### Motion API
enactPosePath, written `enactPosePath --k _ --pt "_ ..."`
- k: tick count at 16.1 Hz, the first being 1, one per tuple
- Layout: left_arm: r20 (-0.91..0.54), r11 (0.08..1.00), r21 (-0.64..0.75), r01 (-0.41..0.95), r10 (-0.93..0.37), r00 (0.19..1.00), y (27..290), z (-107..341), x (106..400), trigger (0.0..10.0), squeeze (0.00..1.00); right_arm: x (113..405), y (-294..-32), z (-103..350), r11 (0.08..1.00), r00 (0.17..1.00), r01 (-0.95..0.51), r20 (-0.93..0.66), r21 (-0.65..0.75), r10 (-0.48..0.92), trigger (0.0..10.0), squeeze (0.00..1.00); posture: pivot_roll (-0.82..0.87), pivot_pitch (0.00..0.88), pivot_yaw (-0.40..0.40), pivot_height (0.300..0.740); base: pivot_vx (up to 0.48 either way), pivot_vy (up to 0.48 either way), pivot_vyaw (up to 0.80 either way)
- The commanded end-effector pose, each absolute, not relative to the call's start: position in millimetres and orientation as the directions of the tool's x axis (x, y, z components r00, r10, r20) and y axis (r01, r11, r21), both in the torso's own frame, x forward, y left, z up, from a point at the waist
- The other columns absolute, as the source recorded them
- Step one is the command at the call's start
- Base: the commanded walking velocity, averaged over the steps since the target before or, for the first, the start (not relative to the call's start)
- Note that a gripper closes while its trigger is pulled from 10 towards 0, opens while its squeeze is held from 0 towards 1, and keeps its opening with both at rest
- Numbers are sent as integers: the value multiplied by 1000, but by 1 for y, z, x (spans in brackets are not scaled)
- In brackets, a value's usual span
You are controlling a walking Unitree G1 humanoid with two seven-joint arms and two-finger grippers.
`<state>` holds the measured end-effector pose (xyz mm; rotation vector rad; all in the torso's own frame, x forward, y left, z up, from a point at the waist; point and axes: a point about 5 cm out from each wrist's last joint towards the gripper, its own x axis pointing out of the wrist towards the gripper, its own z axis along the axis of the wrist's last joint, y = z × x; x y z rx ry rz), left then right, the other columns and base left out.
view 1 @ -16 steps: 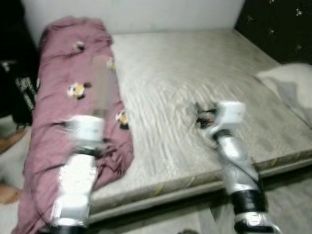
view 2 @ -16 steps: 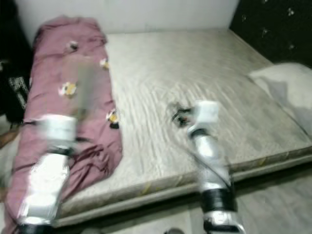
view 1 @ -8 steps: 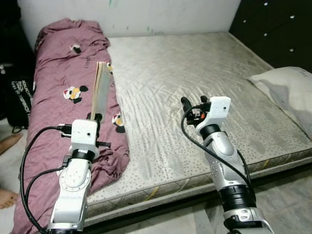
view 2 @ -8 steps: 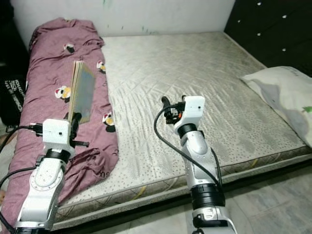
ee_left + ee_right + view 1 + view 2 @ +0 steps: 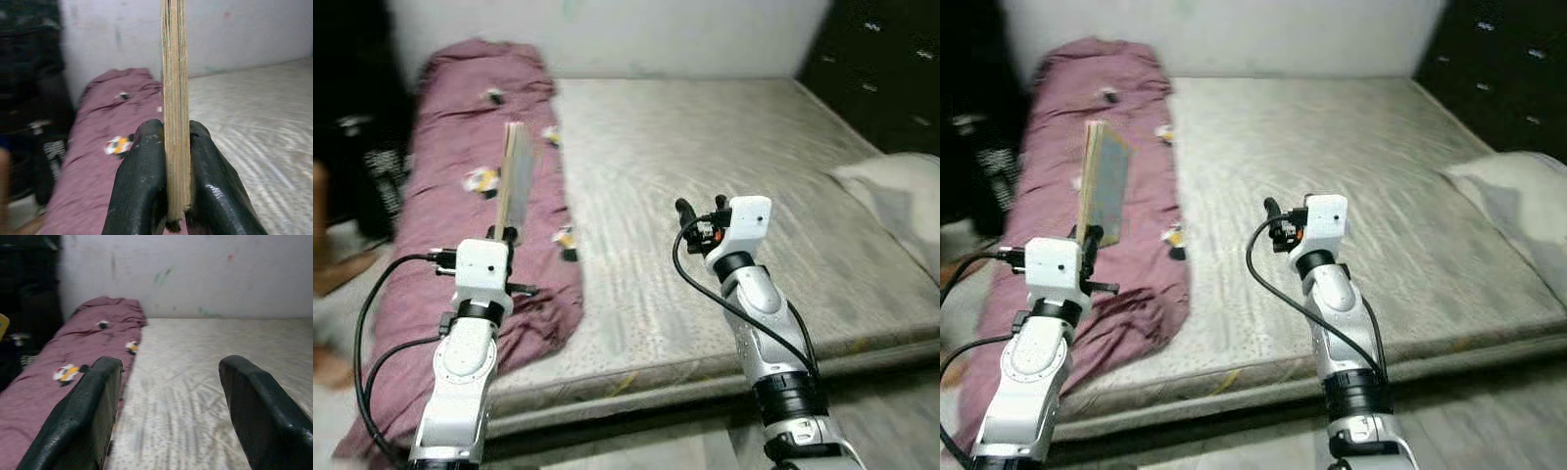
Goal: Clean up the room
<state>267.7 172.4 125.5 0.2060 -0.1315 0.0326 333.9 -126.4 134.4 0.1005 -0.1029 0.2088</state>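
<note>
While the left gripper (image 5: 168,193) clamps an upright book (image 5: 516,176) above the maroon blanket (image 5: 460,196), the right gripper (image 5: 181,406) hovers wide open over the mattress (image 5: 724,147); putting it away remains.

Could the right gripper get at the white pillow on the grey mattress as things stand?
Probably yes: the right gripper is open, holding nothing, and only bare grey mattress lies between it and the white pillow farther right.

No text legible — the black bag's (image 5: 382,176) print is blurred.
</note>
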Motion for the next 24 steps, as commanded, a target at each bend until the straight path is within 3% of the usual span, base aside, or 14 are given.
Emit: enactPosePath --k 1,6,13,24 --pt "180 979 193 -61 26 983 173 134 268 10000 0 335 -128 135 974 973 -210 115 84 200 10000 0 8 0 -48 740 0 0 581" --pt "176 980 194 -43 9 984 170 133 268 10000 0 335 -129 134 974 974 -208 109 91 198 10000 0 6 0 -54 740 0 0 584" --pt "180 980 197 -26 -10 984 169 133 268 10000 0 336 -129 133 973 973 -215 103 85 206 10000 0 6 0 -54 740 0 0 0" --pt "182 980 197 -26 -10 983 169 134 268 10000 0 336 -130 133 973 973 -216 104 79 208 10000 0 6 0 -55 740 0 -24 677"
